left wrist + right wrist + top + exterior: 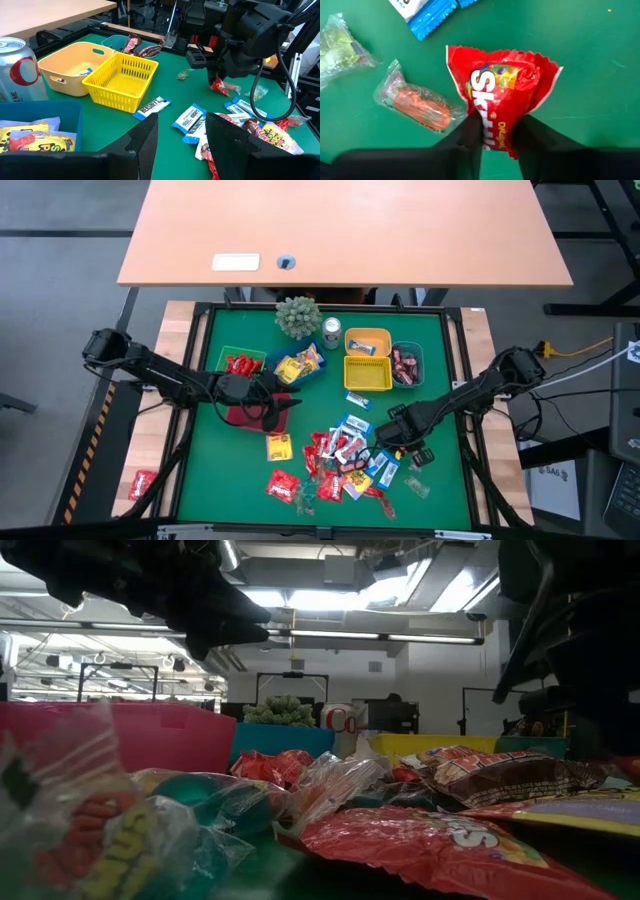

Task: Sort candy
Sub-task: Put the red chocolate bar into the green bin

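Glossy crinkled candy [502, 95] wrappers, matt green table mat [220, 480].

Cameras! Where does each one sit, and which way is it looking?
High view: above the table, looking straight down; both arms show.
Low view: at table-top height, looking level across the candy pile; dark arm parts hang above.
Left wrist view: past its own open fingers toward the yellow basket and the right arm.
Right wrist view: down on its fingers pinching a red Skittles packet.
Shared: the silver can shows in high and left wrist views.
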You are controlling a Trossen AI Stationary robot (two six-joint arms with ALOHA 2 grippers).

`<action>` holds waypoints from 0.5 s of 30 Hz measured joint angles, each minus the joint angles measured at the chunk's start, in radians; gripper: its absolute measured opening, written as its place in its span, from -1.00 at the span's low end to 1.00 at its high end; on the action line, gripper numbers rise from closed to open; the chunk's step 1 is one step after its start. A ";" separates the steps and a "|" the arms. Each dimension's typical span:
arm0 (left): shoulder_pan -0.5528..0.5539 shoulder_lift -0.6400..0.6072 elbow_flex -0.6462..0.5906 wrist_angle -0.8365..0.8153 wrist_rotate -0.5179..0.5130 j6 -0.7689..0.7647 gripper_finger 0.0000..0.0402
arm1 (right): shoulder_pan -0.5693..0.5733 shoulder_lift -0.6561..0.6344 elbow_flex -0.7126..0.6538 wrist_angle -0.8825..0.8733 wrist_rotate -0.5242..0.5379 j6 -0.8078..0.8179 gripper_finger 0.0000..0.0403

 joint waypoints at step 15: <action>0.000 0.000 0.000 0.000 0.000 0.000 -0.25 | 0.000 -0.020 0.122 -0.163 0.029 0.002 -0.95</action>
